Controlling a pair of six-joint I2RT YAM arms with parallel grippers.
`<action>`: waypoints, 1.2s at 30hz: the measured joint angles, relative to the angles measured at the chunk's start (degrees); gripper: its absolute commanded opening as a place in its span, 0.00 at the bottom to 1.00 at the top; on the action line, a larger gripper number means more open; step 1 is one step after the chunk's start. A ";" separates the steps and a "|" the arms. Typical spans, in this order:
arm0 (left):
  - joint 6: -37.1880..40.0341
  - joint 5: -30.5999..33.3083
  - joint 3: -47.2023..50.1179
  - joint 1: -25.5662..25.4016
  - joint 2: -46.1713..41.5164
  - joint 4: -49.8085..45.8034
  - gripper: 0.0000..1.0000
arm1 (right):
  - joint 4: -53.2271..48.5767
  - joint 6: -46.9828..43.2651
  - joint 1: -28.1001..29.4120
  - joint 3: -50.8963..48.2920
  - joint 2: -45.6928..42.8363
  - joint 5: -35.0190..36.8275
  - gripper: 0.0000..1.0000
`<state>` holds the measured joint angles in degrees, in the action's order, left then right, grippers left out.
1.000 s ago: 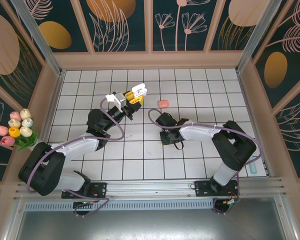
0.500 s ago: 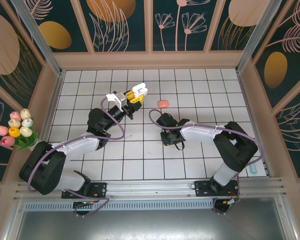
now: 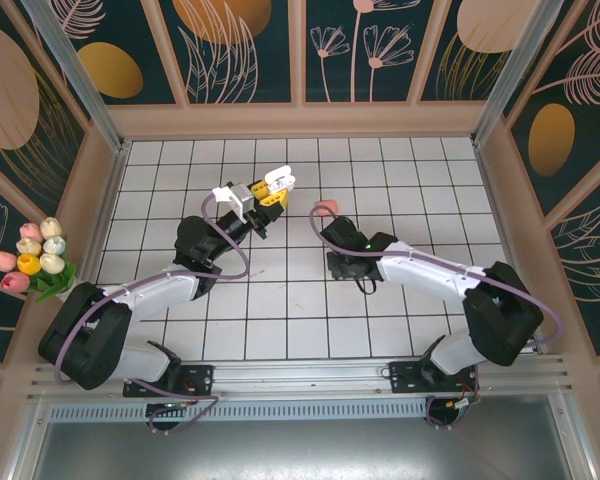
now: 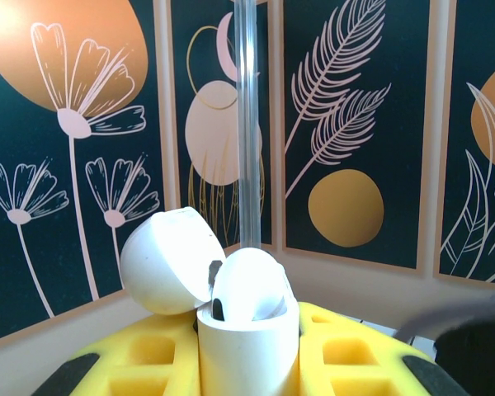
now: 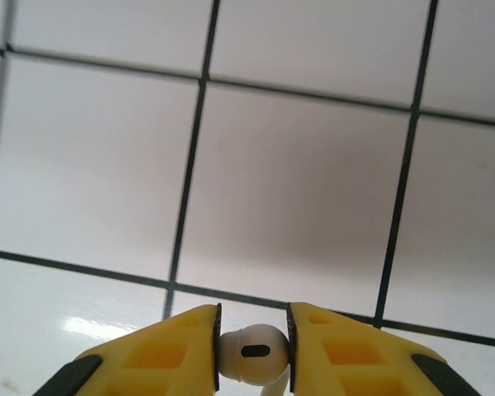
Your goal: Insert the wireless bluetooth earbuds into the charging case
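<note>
The right arm point(image 3: 430, 275) is stretching out now, its elbow swinging off to the right and its wrist pushing farther up the tiled surface point(image 3: 400, 180) than a second ago. The left arm point(image 3: 160, 290) is holding exactly where it was.

From above, that left arm is reaching diagonally toward the middle of the surface. The left tool point(image 3: 268, 196) is gripping the white charging case point(image 3: 278, 181) up off the tiles. On the left wrist camera the case is standing upright between the yellow fingers, its lid point(image 4: 165, 260) hanging open to the left against the painted wall panels point(image 4: 355, 124). A rounded white shape is sitting in the case's mouth; whether that is an earbud is hard to say.

Over on the right, the arm's front end is lying close to a small salmon-pink item point(image 3: 327, 206) resting on the tiles. A loop of cable is crossing just in front of it.

The right wrist camera is looking down at pale tiles and dark grout lines. The right tool point(image 5: 252, 326) is pinching narrow on a white earbud point(image 5: 249, 353), which is sitting snugly between the two yellow fingers with its stem trailing down out of frame.
</note>
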<state>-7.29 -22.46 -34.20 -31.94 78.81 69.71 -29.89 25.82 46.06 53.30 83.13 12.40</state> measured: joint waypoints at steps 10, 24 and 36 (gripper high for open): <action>0.63 -1.73 -0.70 0.00 0.00 -1.14 0.00 | 5.11 -2.89 -0.02 6.73 -12.68 5.22 0.27; 3.26 -6.93 -3.58 0.00 1.49 -4.90 0.00 | 22.47 -16.35 -0.33 16.98 -15.67 7.26 0.27; 4.11 -10.12 -8.24 0.00 4.37 -5.49 0.00 | 32.09 -19.50 -0.70 18.62 -14.64 -0.09 0.27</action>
<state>-3.18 -32.58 -42.44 -31.94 83.18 64.23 2.20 6.33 45.36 71.92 68.49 12.32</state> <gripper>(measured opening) 0.247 0.273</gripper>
